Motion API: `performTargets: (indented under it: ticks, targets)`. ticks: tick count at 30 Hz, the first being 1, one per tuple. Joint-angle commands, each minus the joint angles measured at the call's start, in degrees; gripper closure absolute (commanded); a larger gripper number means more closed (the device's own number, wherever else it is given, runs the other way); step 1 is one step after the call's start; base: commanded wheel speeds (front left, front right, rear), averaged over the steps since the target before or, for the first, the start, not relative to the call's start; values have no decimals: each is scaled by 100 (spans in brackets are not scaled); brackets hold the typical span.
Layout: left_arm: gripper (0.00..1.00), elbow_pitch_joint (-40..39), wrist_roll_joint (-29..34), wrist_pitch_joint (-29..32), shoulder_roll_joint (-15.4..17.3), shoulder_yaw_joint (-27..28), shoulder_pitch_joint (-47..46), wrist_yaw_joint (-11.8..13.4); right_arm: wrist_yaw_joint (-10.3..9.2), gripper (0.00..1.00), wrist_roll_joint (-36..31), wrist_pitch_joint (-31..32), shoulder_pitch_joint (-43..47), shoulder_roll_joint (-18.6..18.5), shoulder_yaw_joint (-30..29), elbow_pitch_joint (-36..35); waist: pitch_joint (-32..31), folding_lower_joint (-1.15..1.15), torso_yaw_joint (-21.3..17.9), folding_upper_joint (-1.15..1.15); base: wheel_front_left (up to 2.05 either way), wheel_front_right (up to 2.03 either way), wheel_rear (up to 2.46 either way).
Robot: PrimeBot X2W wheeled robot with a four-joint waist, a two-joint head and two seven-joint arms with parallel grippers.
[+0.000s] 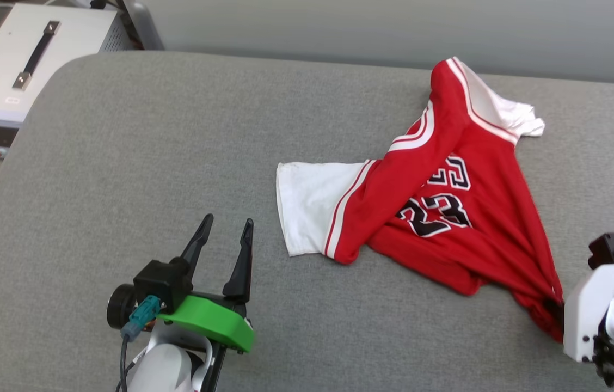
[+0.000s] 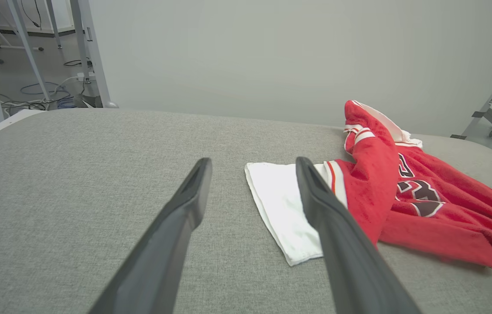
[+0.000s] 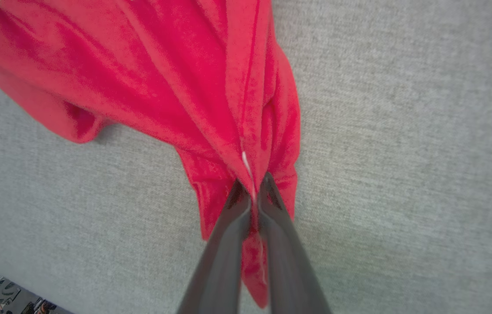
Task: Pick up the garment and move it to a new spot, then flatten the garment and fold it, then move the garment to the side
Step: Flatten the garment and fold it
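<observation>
Grey padding [image 1: 122, 163] is draped by the garment [image 1: 497, 218], its hem clamped in the right gripper [image 3: 252, 186]; the left gripper [image 1: 229, 222] is held spread wide, empty

you have the shirt [image 1: 481, 179] lying crumpled on the right half of the grey tabletop [image 1: 122, 163]. it is red, with a black, white-edged 23 facing up. one white sleeve lies flat out to the left, with striped trim at its seam. the other sleeve is bunched at the far side. the near right hem is gathered to a tight point, pinched in the right tool [image 3: 252, 188].
</observation>
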Motion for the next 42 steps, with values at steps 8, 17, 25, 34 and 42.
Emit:
performTargets:
  ticks: [8, 17, 25, 34, 42]
  targets:
    - [0, 68, -29, -33, 9, -25, 287, -19, -4, 100, 597, 860, 1181, 56, -573, -1280, -623, 0, -289, 0, 0, 0, 0]
    - [0, 55, -68, -33, 24, -32, 428, -19, -4, 100, 720, 1652, 2309, 609, -904, -2529, -736, 0, -300, 0, 0, 0, 0]
    - [0, 48, -77, -33, 51, -83, 361, -19, -4, 100, 400, 1412, 2425, 758, -810, -2325, -610, 0, -276, 0, 0, 0, 0]
    - [0, 64, -66, -33, 83, -51, 300, -19, -4, 0, 458, 562, 1920, 604, -687, -2187, -670, 0, -379, 0, 0, 0, 0]
    - [0, -27, -120, -33, 57, -24, 300, -19, -4, 0, 526, -1082, 1386, 390, -826, -2636, -736, 0, -471, 0, 0, 0, 0]
